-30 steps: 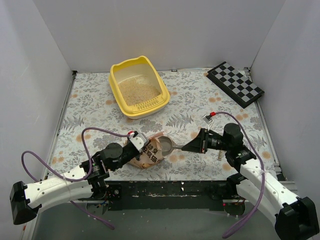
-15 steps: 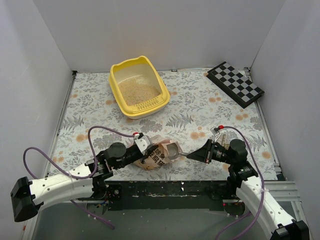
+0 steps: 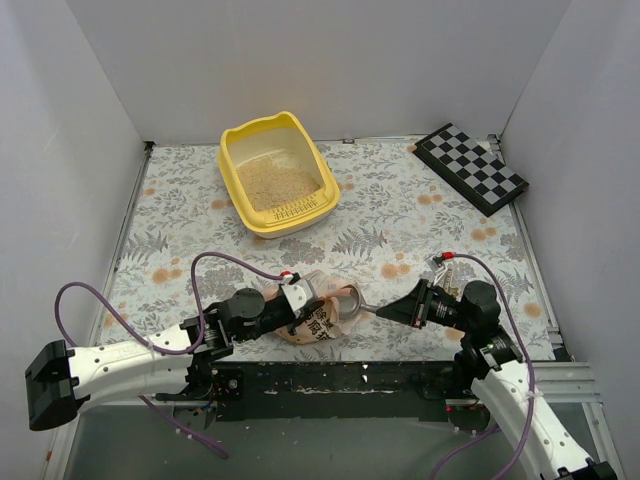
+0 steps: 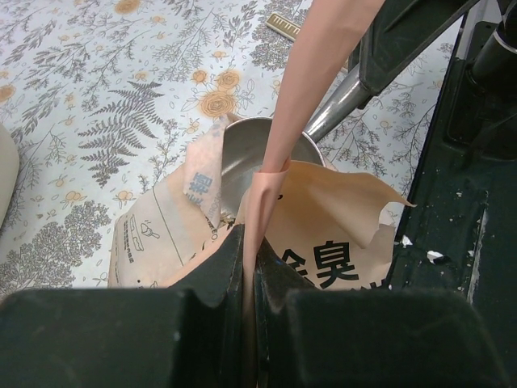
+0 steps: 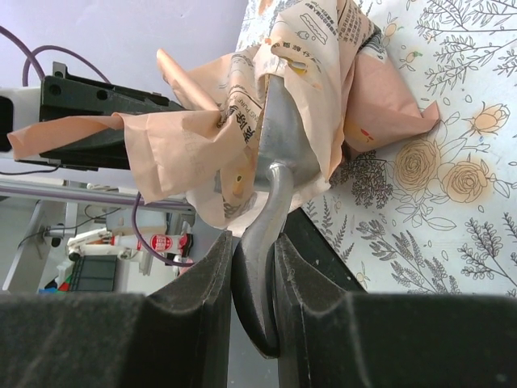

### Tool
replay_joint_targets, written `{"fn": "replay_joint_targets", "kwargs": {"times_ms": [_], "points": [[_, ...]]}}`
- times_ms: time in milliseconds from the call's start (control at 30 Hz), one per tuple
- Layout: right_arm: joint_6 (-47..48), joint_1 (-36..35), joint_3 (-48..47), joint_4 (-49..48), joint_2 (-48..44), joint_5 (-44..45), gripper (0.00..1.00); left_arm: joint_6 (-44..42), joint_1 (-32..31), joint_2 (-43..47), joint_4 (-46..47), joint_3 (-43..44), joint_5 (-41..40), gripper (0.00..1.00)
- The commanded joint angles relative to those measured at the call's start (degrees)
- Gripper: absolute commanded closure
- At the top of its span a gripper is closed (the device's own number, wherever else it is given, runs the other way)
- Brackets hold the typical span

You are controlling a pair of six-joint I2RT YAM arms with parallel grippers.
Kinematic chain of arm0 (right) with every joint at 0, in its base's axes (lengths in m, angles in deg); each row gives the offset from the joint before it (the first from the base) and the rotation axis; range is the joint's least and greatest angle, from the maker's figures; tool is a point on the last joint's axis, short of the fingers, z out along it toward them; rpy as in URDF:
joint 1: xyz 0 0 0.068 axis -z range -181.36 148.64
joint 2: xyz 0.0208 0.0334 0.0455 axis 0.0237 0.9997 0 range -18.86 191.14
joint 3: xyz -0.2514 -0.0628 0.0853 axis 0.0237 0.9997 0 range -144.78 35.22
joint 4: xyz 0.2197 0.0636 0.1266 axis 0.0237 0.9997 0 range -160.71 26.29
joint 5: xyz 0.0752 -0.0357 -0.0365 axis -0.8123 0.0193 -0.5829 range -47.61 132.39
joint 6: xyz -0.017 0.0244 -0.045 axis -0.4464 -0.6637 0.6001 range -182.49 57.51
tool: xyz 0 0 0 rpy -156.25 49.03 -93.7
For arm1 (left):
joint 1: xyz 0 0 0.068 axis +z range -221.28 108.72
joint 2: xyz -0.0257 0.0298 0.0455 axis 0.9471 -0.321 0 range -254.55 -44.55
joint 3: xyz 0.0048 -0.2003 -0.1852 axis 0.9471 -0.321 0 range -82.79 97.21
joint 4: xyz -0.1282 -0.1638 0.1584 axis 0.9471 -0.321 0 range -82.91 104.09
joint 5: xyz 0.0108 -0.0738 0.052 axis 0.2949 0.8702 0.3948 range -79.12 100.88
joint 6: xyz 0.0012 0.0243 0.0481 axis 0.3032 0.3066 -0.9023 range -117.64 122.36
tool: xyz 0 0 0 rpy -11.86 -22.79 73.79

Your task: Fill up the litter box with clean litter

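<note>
The yellow litter box stands at the back left with pale beige litter in it. The orange-pink printed bag lies at the near edge. My left gripper is shut on the bag's rim and holds it open. My right gripper is shut on the handle of the silver metal scoop. The scoop's bowl is inside the bag's mouth, also seen in the right wrist view. No litter shows in the bowl.
A black-and-white checkered board leans at the back right. White walls close in the floral mat on three sides. The black front rail runs along the near edge below the bag.
My right arm has drawn back toward the near edge, then pushed the scoop's bowl down into the bag. My left gripper has shifted right with the bag's rim.
</note>
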Motion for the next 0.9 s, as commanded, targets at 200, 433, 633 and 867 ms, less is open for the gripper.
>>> {"fn": "replay_joint_targets", "kwargs": {"times_ms": [200,433,633,867], "points": [[1.5,0.5,-7.0,14.1,-7.7,5.4,0.99,0.3,-2.8,1.1,1.1,0.7,-2.4,1.00],[-0.6,0.5,-7.3,21.1,-15.1,6.9,0.99,-0.3,-2.9,3.9,1.5,0.2,-5.6,1.00],[-2.0,0.5,-8.7,26.3,-20.6,7.5,0.99,-0.5,-3.0,4.2,1.6,0.2,-7.3,1.00],[-2.1,0.5,-13.0,34.9,-25.8,8.2,0.99,-0.3,-3.0,4.4,1.6,0.1,-8.5,1.00]]}}
